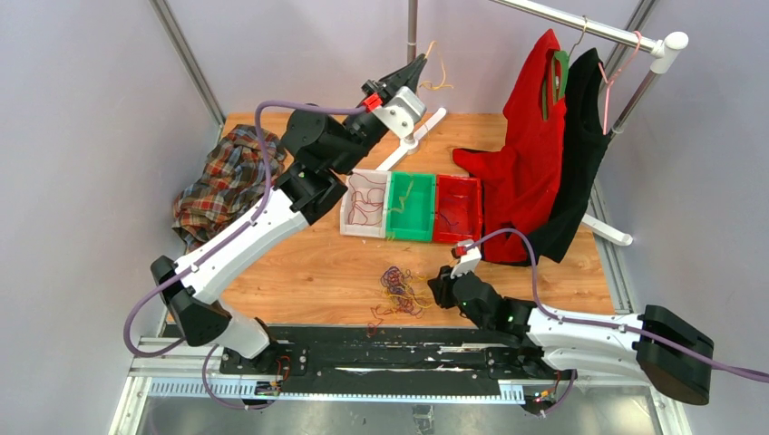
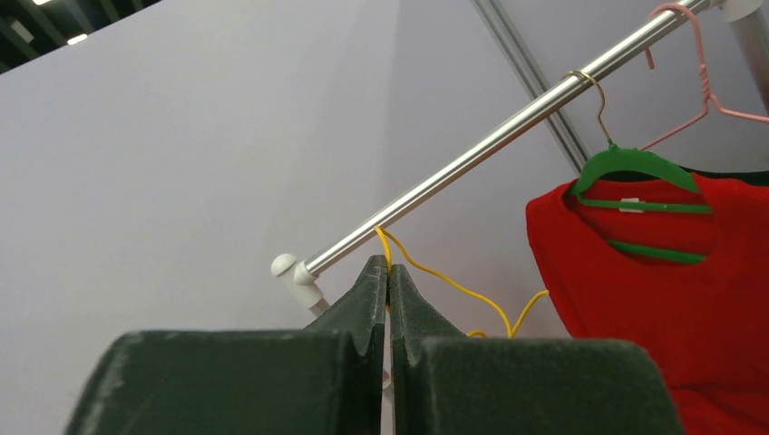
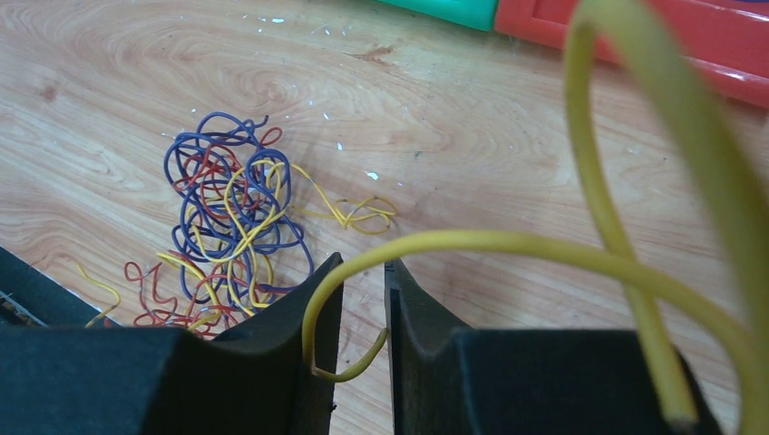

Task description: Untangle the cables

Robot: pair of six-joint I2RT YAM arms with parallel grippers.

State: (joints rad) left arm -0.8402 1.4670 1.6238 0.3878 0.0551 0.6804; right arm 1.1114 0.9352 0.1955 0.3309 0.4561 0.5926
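Wooden tabletop (image 1: 299, 272) is stretching up the overhead view. At lower centre I am watching my right gripper (image 3: 363, 267) standing narrowly apart, a yellow strand (image 3: 508, 243) looping through a gap that is looking wider than the strand. Just left of it, the tangled cables (image 1: 399, 292) are lying on the wood. Higher up, red cables (image 1: 365, 201) are sitting in the white bin (image 1: 345, 217), beside a green bin (image 1: 413, 207) and a red bin (image 1: 458, 208). At upper centre, my left gripper (image 2: 388, 272) is pinching, fully closed, a yellow wire (image 2: 453, 285) trailing right.
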